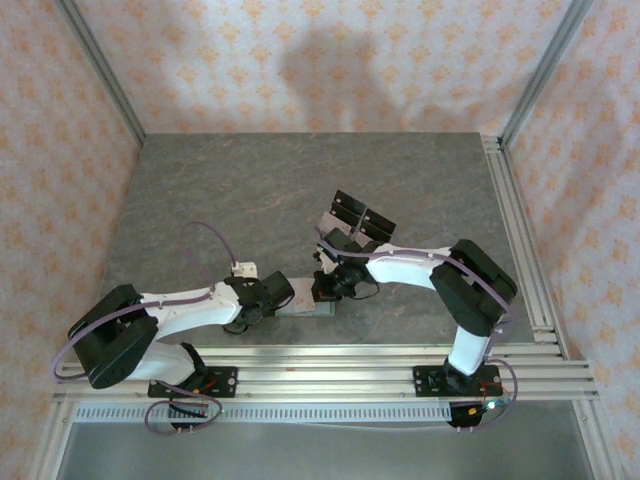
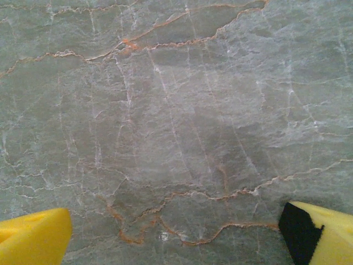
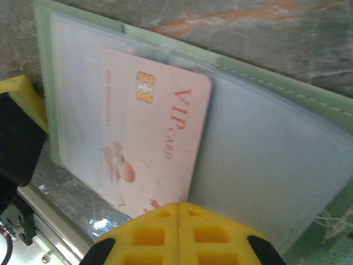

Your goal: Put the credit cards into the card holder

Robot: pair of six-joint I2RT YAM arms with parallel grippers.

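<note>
1. Where the bench (image 1: 250, 190) meets the rails at its near edge, the card holder (image 1: 303, 308) lies open and flat. Its long axis runs left to right along that edge.
2. In the right wrist view the card holder (image 3: 265, 143) runs on a diagonal from upper left to lower right. A sage-green stitched border surrounds its pale, milky pockets.
3. One pale pink VIP card (image 3: 157, 127) lies face up on the holder's left half. Its long axis stands roughly across the holder's own, with the gold chip at the far end and the lettering reading down toward the near end.
4. Whether the card sits inside a pocket or only rests on top, I cannot tell.
5. The right end effector (image 3: 177, 221) is closed, its yellow fingertips pressed together along a thin seam right at the card's near corner. Whether that seam pinches the card cannot be told.
6. The left end effector (image 2: 176, 243) stands wide open and holds nothing. One yellow fingertip shows in each lower corner of its wrist view, with bare veined marble between them.
7. From above, the left end effector (image 1: 283, 293) sits just beside the holder's left end and the right end effector (image 1: 322, 290) is over its right part.
8. By count there is one holder, one pink card on it and two end effectors.
9. The black cards (image 1: 352, 212) cluster farther back on the bench, behind the right end effector and apart from the holder. At least two dark rectangles show, tilted to the bench edge, but they are too small to number exactly.
</note>
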